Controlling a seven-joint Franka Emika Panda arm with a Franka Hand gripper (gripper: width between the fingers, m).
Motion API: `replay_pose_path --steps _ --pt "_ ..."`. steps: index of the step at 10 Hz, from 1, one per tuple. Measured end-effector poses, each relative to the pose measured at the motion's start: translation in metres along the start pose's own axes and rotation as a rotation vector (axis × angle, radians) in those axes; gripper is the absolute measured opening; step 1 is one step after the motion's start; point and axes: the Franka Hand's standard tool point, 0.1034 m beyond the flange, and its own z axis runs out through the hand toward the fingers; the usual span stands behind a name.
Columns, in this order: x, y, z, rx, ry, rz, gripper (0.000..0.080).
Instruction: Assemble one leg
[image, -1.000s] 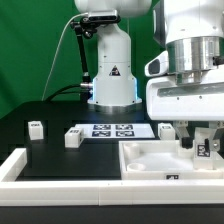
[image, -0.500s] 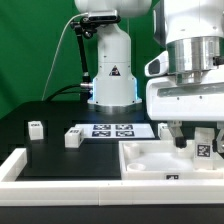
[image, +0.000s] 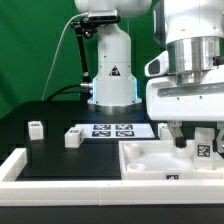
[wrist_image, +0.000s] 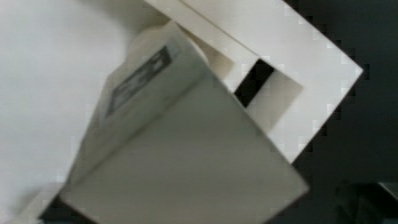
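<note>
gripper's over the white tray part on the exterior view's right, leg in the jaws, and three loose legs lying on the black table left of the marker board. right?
Not quite. The exterior view shows two loose legs on the black table left of the marker board, not three: one far out toward that view's left, one beside the marker board. The gripper is over the white tray part, but its jaws are open, with a tagged leg standing in the tray below.

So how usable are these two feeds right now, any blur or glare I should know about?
Exterior view: evenly lit and sharp; the small white plastic leg with its square marker tag is readable under the open gripper in the large white rimmed tray. Wrist view: the leg fills the frame, soft and out of focus, its tag smeared.
</note>
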Motion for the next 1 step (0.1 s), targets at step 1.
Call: replay_pose_path --steps 1 --pt "0.0000 0.0000 0.0000 0.000 0.000 0.000 0.0649"
